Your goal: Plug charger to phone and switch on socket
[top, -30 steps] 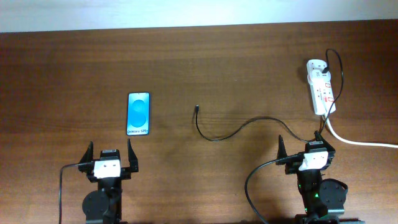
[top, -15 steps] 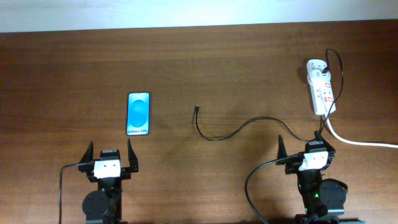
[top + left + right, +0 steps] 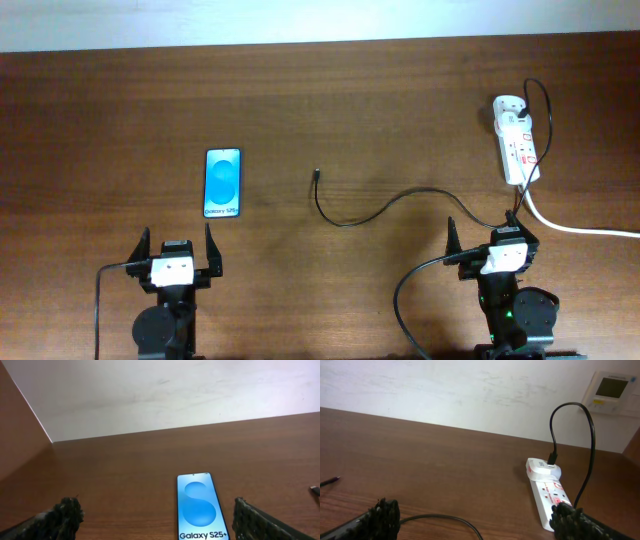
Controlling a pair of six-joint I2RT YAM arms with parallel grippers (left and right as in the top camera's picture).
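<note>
– So, progress?
– None. Charger (image 3: 343, 225) tip lies mid-table, well apart from phone (image 3: 223, 183), unplugged. Socket (image 3: 516, 150) far right, switch untouched.
– Grippers?
– Left gripper (image 3: 177, 243) and right gripper (image 3: 485, 232) both spread wide, empty, near edge.

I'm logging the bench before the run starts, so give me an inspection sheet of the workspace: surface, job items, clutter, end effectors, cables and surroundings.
Surface: dark wood table.
Job's things: phone face up, screen lit, nothing plugged in; charger with its tip lying loose to the phone's right; socket at far right, switch state too small to tell.
Clutter: nothing seen.
End effectors: left end effector and right end effector both open, holding nothing.
Cables: charger runs from an adapter on the socket; white cord leaves to the right; black arm cables by the bases.
Surroundings: white wall, wall panel.
</note>
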